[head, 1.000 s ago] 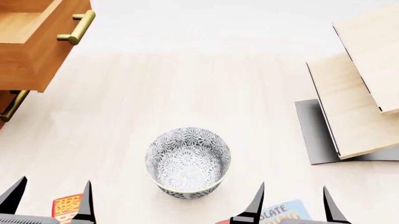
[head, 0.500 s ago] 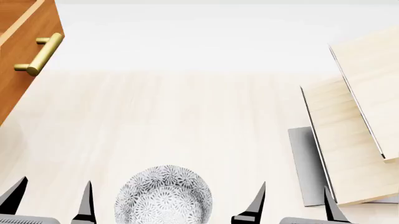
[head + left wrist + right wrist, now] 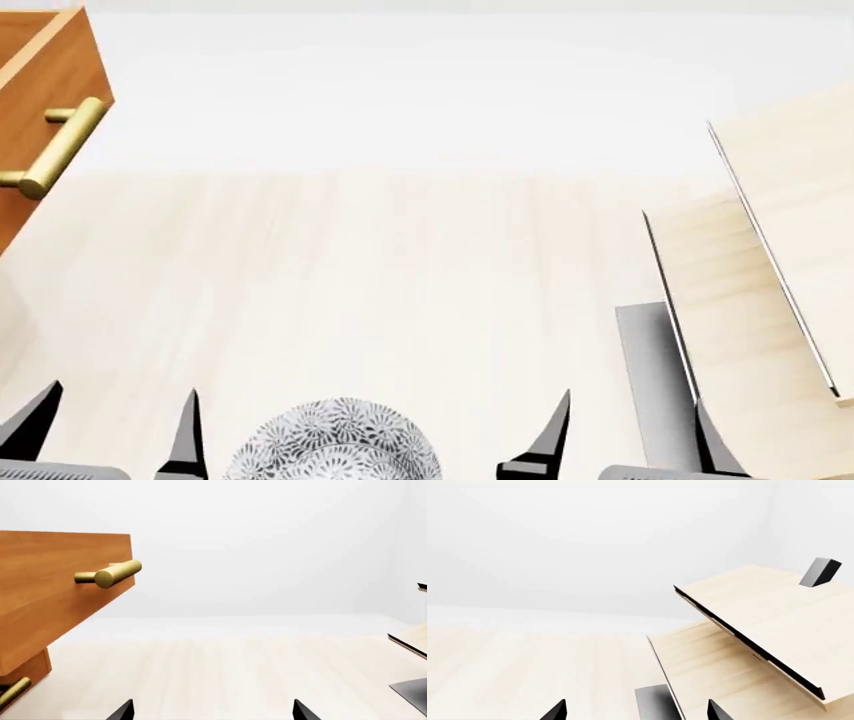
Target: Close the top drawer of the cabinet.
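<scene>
Left gripper: your fingers stand spread apart at the near edge of the head view, holding nothing and touching nothing.
Right gripper: your fingers are likewise spread, empty, low at the near edge, just in front of the rack's dark base.
Bowl: a patterned grey-and-white bowl sits on the surface between your two grippers, partly cut off by the frame edge.
Surface: pale wood grain runs away from you toward a white wall.
Top drawer: it projects out of the cabinet, far to your left and well beyond the left gripper; its flat front faces the open surface.
Drawer handle: a brass bar stands off the drawer front on short posts.
Cabinet: only a strip shows beneath the drawer, with a second brass handle at the frame edge.
Shelf rack: pale wood boards on a dark base, to your right, well apart from the cabinet.
</scene>
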